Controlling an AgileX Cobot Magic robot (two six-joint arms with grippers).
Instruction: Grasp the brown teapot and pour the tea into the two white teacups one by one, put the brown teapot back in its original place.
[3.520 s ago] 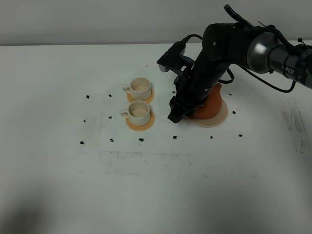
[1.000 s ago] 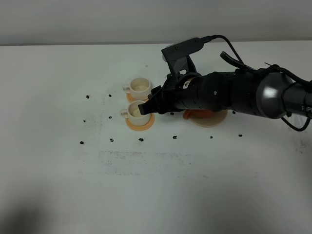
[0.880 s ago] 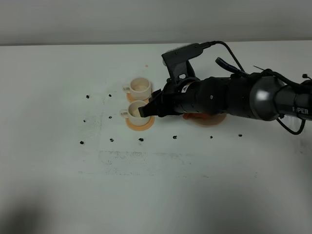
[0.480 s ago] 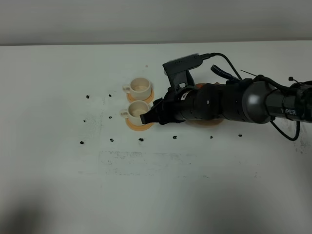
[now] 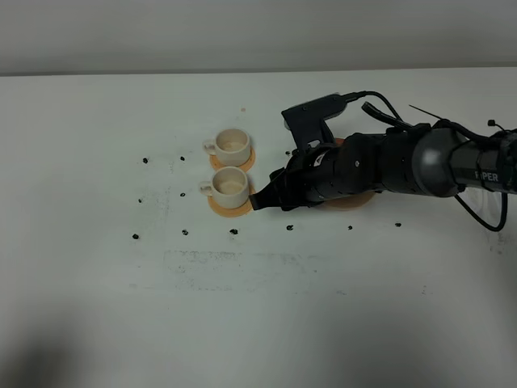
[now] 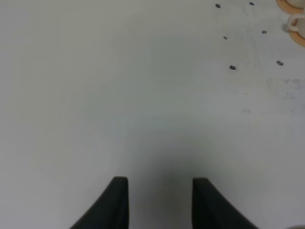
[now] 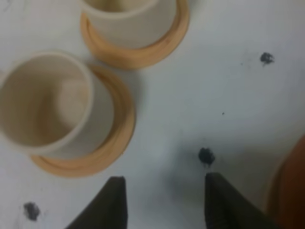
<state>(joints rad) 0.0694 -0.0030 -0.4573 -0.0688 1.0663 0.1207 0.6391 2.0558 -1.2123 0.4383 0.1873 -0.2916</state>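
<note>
Two white teacups stand on orange coasters left of centre, the far one [image 5: 233, 145] and the near one [image 5: 229, 184]. My right gripper [image 5: 259, 200] is open and empty, low over the table just right of the near cup's coaster. The right wrist view shows the near cup [image 7: 45, 102], the far cup [image 7: 128, 19] and the open gripper [image 7: 164, 200] over bare table. The brown teapot [image 5: 340, 142] is almost wholly hidden behind my right arm; its edge [image 7: 294, 186] shows in the right wrist view. It sits on the beige coaster [image 5: 353, 202]. My left gripper [image 6: 159, 200] is open over bare table.
Small black marks dot the white table around the cups and the teapot, among them one [image 5: 233, 232] in front of the near cup. An orange coaster [image 7: 112, 143] lies under each cup. A cup handle [image 6: 295, 24] shows at the edge of the left wrist view.
My right gripper has moved from over the near cup down and to the right, ending low beside its coaster. Its fingers stay empty. The cups have not moved.
</note>
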